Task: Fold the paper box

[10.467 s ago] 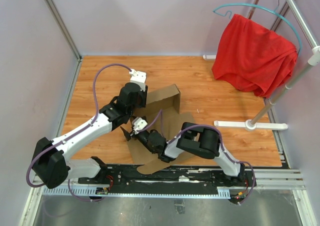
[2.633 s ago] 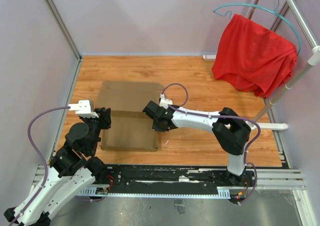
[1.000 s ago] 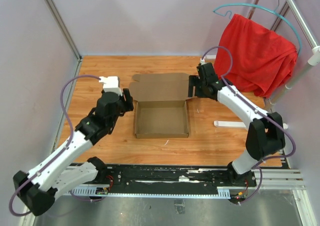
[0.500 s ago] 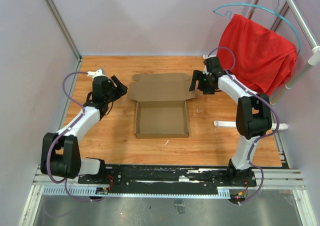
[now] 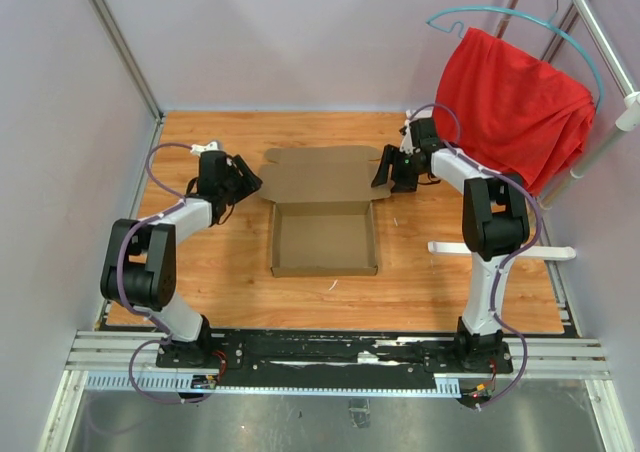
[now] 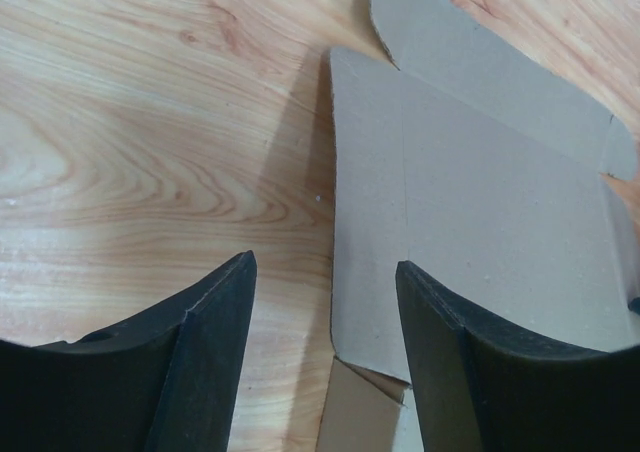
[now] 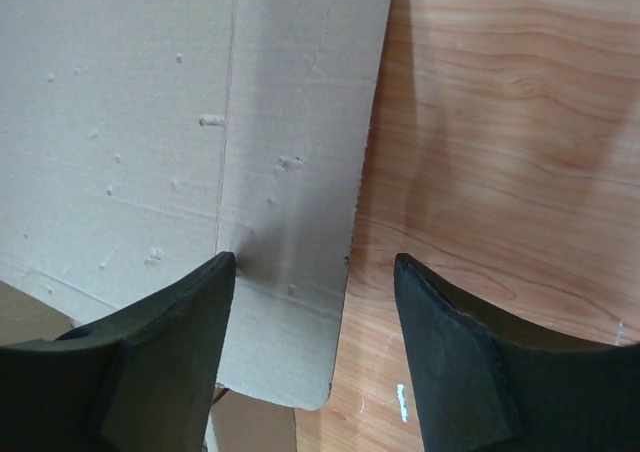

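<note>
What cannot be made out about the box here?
Top view: whether the left pincer or right pincer touches the box; too small, dark.
Left wrist view: the box's tray, cut off at the lower edge.
Right wrist view: most of the box, beyond the left and top edges.

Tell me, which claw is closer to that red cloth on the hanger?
Right. The right gripper is at the right side of the paper box, just left of the red cloth; the left gripper is at the box's opposite, left side.
</note>
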`<act>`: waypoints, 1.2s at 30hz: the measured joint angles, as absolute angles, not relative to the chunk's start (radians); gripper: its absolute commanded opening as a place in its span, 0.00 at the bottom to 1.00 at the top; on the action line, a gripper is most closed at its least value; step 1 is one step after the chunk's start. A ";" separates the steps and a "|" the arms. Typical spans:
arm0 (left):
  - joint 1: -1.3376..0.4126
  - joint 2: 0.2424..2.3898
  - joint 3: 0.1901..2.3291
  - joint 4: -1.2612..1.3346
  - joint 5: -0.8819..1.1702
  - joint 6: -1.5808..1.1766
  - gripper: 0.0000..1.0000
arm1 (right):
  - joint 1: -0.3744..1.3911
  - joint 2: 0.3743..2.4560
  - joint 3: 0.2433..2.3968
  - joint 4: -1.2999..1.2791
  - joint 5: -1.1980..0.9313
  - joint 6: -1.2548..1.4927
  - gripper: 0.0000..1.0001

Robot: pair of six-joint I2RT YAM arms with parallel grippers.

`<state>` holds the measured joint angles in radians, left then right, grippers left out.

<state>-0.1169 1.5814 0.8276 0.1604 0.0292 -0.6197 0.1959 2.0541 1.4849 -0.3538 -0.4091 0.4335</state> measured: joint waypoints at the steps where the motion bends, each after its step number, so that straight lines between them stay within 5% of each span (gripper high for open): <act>1: -0.117 1.592 0.833 0.163 0.033 -0.619 0.61 | 0.196 2.055 1.488 -0.356 -0.412 0.432 0.61; 27: -0.114 1.698 0.909 0.233 0.189 -0.605 0.48 | 0.344 2.057 1.629 -0.466 -0.249 0.347 0.56; 36: -0.113 1.584 0.859 0.190 0.043 -0.586 0.57 | 0.358 2.025 1.629 -0.483 -0.200 0.361 0.69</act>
<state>-0.1131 1.5841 0.8585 0.1902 0.0425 -0.5858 0.3576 2.0247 1.6295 -0.4831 -0.2005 0.3614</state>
